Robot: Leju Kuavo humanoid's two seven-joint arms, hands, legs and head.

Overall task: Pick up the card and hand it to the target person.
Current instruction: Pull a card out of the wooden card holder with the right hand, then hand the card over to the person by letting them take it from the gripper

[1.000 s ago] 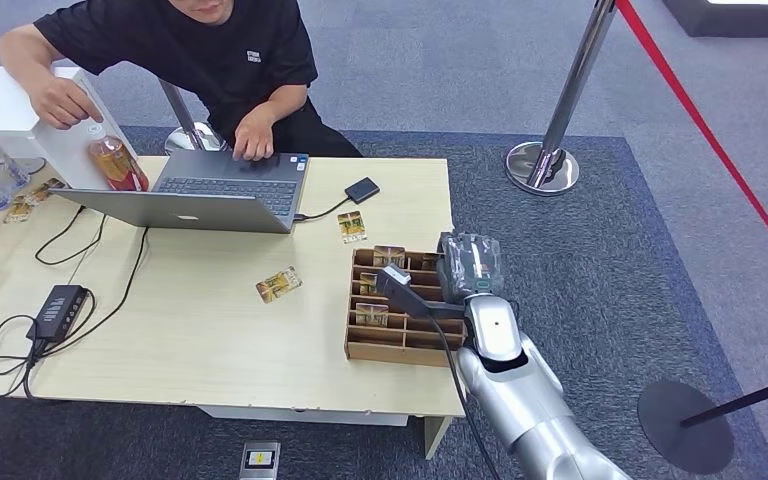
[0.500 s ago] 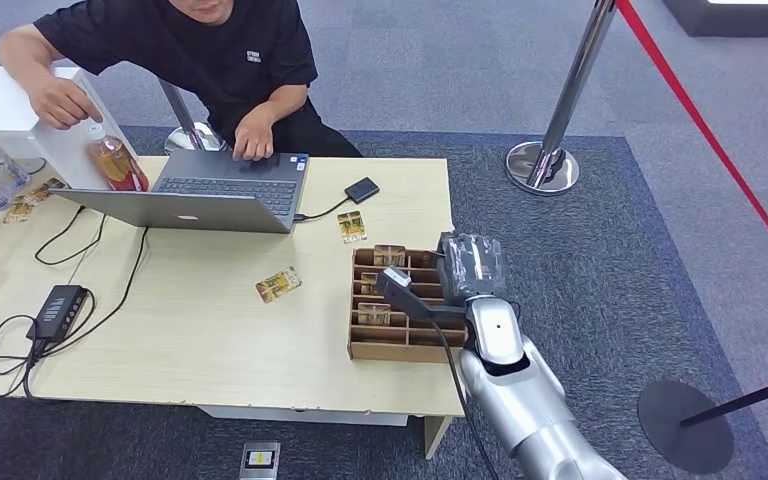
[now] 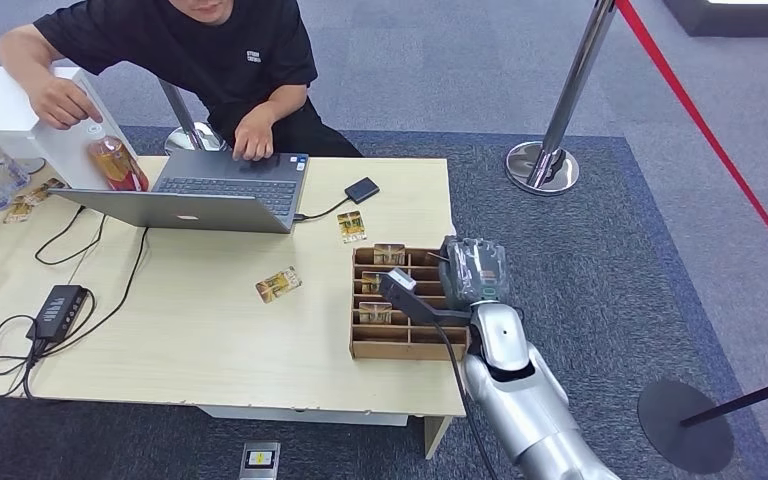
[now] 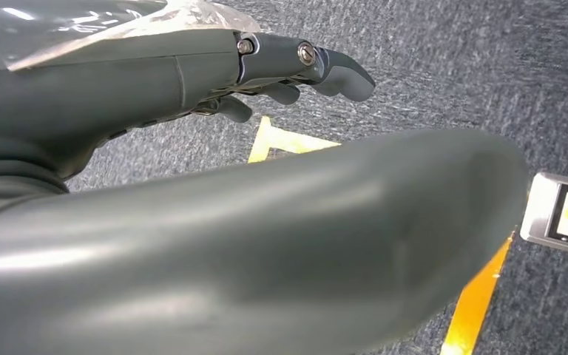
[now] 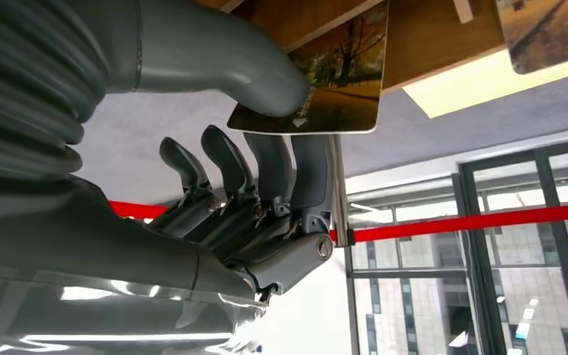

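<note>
My right hand (image 3: 474,268) reaches into the right side of the wooden slotted box (image 3: 380,346) at the table's right end. In the right wrist view, the thumb of my right hand (image 5: 251,148) presses an autumn-picture card (image 5: 333,81) against the fingers (image 5: 274,170), so the card is pinched while it stands against the box (image 5: 429,37). More cards (image 3: 374,313) stand in other slots. The person (image 3: 220,50) in a black shirt sits across the table behind a laptop. My left hand (image 4: 155,81) hangs over the floor, fingers loosely extended and holding nothing.
Two loose cards (image 3: 278,285) (image 3: 352,226) lie on the table (image 3: 210,340). A laptop (image 3: 210,190), cables and a power brick (image 3: 57,308) lie to the left. A stanchion base (image 3: 543,166) and red rope stand to the far right.
My right hand has shifted slightly to the right and nearer to me. The wooden box has turned a little.
</note>
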